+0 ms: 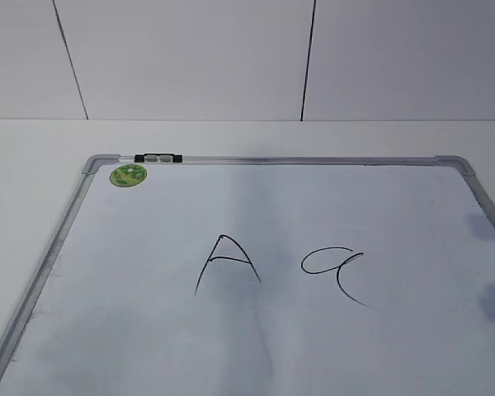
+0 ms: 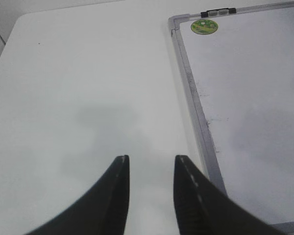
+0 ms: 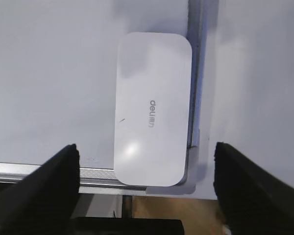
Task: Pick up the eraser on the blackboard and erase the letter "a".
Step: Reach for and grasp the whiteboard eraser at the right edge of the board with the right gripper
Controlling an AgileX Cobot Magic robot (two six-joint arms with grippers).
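The eraser lies flat in a corner of the blackboard, and you only see it through the right wrist view. One long side runs along the grey frame rail, and its near short end sits over the frame's corner. A small grey logo is printed on its white top. The right gripper hangs above it with its 2 dark fingers spread wide, 1 on each side of the eraser's near end, both well clear of it and holding nothing.

In the exterior view you get the upper part of the blackboard on the white desk, with no arm and no eraser in sight. The letter "a" is written right of the board's middle, its loop up and left and its tail curving down to the right. The capital "A" stands to its left, apart from it. A round green sticker sits in the far left corner of the board, and a small black-and-white clip rides on the top rail just beside it.

Your left gripper hovers over bare desk just outside the board's left rail. Its fingers stand a narrow gap apart with nothing between them. The green sticker and the clip show at the top of that view.
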